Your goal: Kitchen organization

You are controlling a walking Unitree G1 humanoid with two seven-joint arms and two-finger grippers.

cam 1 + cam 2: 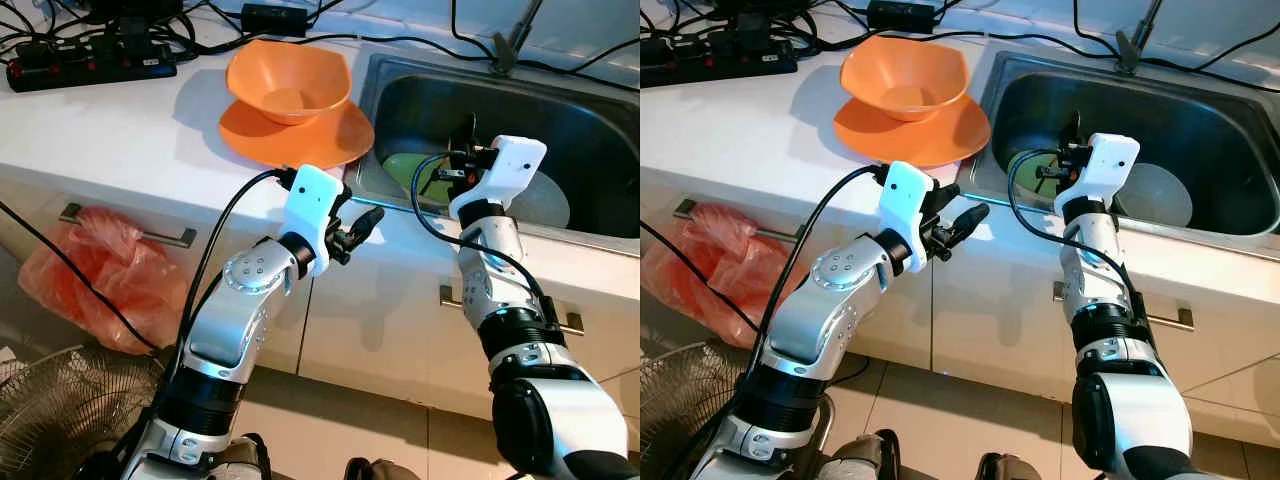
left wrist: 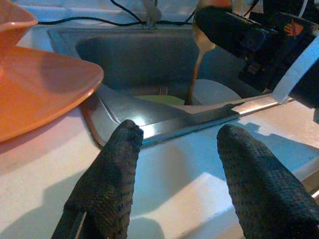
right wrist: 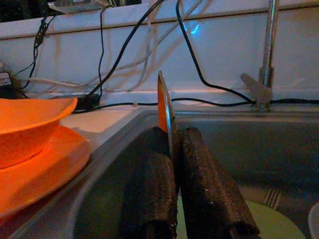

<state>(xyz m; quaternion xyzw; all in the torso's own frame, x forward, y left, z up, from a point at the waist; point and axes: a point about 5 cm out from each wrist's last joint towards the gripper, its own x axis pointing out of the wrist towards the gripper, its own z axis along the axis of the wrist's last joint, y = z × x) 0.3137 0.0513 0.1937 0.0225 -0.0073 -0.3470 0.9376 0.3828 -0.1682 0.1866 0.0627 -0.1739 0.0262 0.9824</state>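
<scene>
Right gripper (image 3: 174, 189), over the sink (image 1: 600, 120), pinches a metal spoon (image 3: 163, 107) upright; the right wrist view reveals this grasp edge-on. Left gripper (image 2: 179, 164) hovers spread and empty above the counter (image 1: 120, 130), right of the orange bowl (image 1: 290, 80) stacked on its plate (image 1: 250, 135).

A white kitchen counter (image 1: 130, 130) is being occupied near its front edge by a flat orange plastic plate (image 1: 300, 135), on which a deep orange plastic bowl (image 1: 288, 80) is being carried. A black power strip (image 1: 85, 65) with cables is being kept along the back edge. A stainless steel sink (image 1: 600, 140) is set into the counter beside the plate.
</scene>
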